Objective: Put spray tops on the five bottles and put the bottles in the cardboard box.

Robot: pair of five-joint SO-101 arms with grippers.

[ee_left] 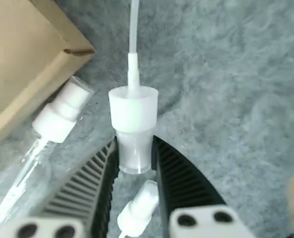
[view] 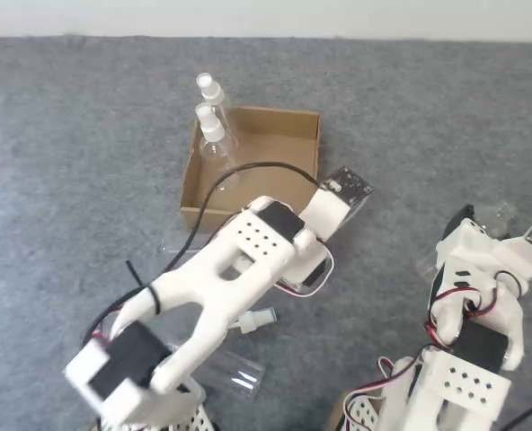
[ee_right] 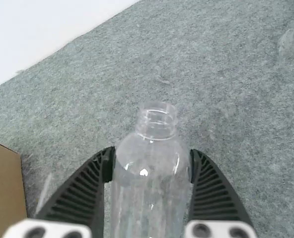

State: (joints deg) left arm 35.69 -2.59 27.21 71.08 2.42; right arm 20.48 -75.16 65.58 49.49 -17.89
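Left claw [ee_left: 134,144] first: it's closed down to a narrow gap and pinches a spray top [ee_left: 133,126] by its smooth white cap. The black ribbed fingers [ee_left: 100,173] press both sides, and the thin dip tube points straight away from the wrist. It hangs above the grey, felt-like desk [ee_left: 236,89], just off a corner of the cardboard box [ee_left: 23,54].

Beside that corner lies a capped bottle [ee_left: 52,124] on its side, clear plastic with a white stepped sprayer. Under the claw there's a loose spray top [ee_left: 137,210] resting on the felt.

From the high view, the box [view: 284,121] is shallow, brown and open-topped. Two standing bottles [view: 214,130] with white tops are at its far left corner. The nearer one is inside; I can't tell whether the one behind it is in or out. Closer to the arms, a small white sprayer [view: 259,318] lies on the desk, and a clear open bottle [view: 234,373] lies on its side near the left arm's base.

Over to the right: the right claw [ee_right: 150,154] is mostly closed and clamped around the shoulder of an uncapped bottle [ee_right: 152,148]. This bottle is round, see-through and glossy, its threaded neck is bare, and its mouth points away from the wrist. It's held well right of the box.
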